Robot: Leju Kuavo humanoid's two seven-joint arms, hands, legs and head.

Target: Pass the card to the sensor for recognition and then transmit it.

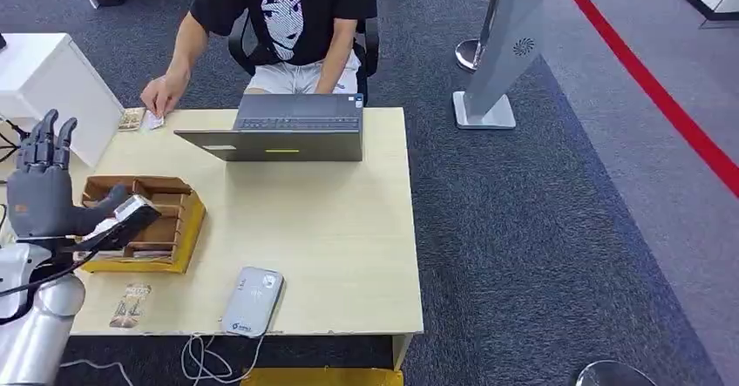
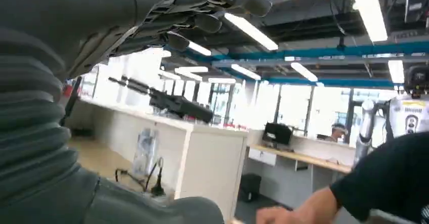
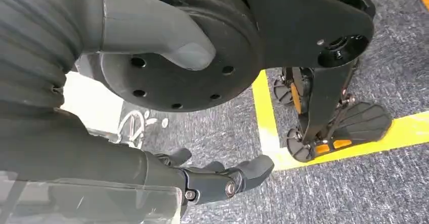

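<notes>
No card pinched by left hand [image 1: 44, 190]

From the head view I look down and forward from high on the body onto the table [image 1: 314, 220], with a seated person [image 1: 279, 29] at its far edge and carpet to the right. The left wrist view sits close behind the left hand [image 2: 91, 27] and faces outward, level to slightly upward, taking in ceiling lights and distant desks; it shares the person's forearm [image 2: 298, 209] with the head view. The right wrist view sits close behind the right hand [image 3: 101, 82], facing down at carpet and yellow floor tape [image 3: 404, 128].
</notes>
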